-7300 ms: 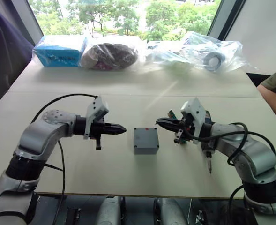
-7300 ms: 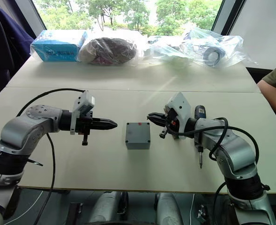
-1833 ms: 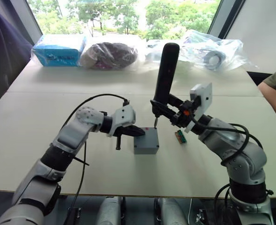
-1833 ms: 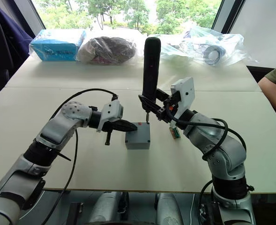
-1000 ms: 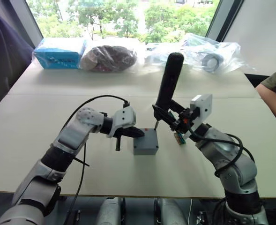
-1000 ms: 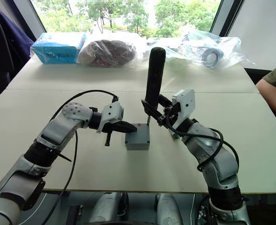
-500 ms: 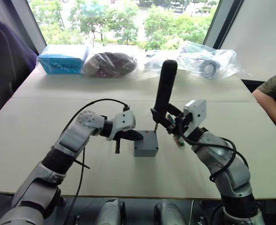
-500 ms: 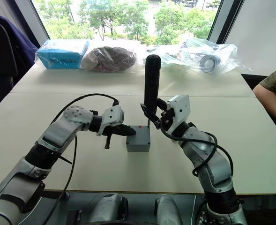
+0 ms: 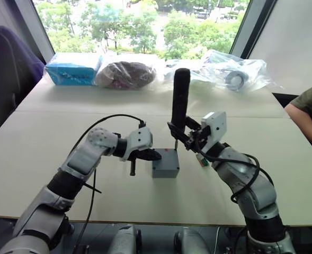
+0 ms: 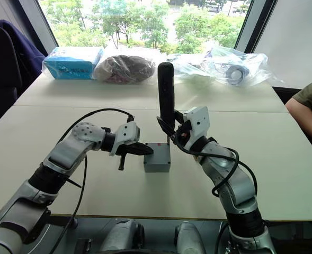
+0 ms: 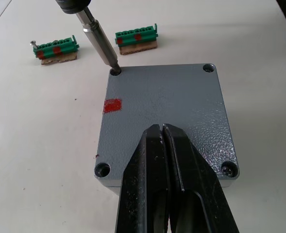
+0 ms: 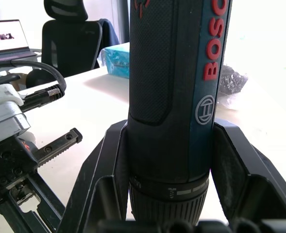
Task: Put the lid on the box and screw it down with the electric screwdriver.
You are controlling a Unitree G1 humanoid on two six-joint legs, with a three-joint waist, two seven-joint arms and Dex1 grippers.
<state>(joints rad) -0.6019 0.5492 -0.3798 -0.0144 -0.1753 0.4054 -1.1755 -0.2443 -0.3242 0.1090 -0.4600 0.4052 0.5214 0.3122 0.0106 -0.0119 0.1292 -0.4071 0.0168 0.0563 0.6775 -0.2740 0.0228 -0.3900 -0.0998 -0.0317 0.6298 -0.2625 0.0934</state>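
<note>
The grey lid (image 11: pixel 172 97) sits on the grey box (image 9: pixel 165 170) at mid-table, with a red mark (image 11: pixel 112 105) on its top face. My left gripper (image 11: pixel 162 132) is shut, its tips on or just above the middle of the lid, coming in from the left (image 9: pixel 151 155). My right gripper (image 9: pixel 182 132) is shut on the black electric screwdriver (image 9: pixel 179 100), which stands nearly upright. Both fingers (image 12: pixel 109 160) clamp its body (image 12: pixel 176 97). The metal bit (image 11: pixel 99 41) sits in the lid's far corner hole.
Two green connectors (image 11: pixel 59 49) (image 11: pixel 136 40) lie just to the right of the box. A blue packet (image 9: pixel 73 67) and clear plastic bags (image 9: pixel 230 69) line the far table edge. A person's arm (image 9: pixel 310 108) is at the right edge. A dark chair (image 9: pixel 7 79) stands left.
Since 7 s ago my right gripper has lifted the screwdriver off the table and set its bit on the lid; the left gripper reached the lid. In the last second the driver straightened slightly.
</note>
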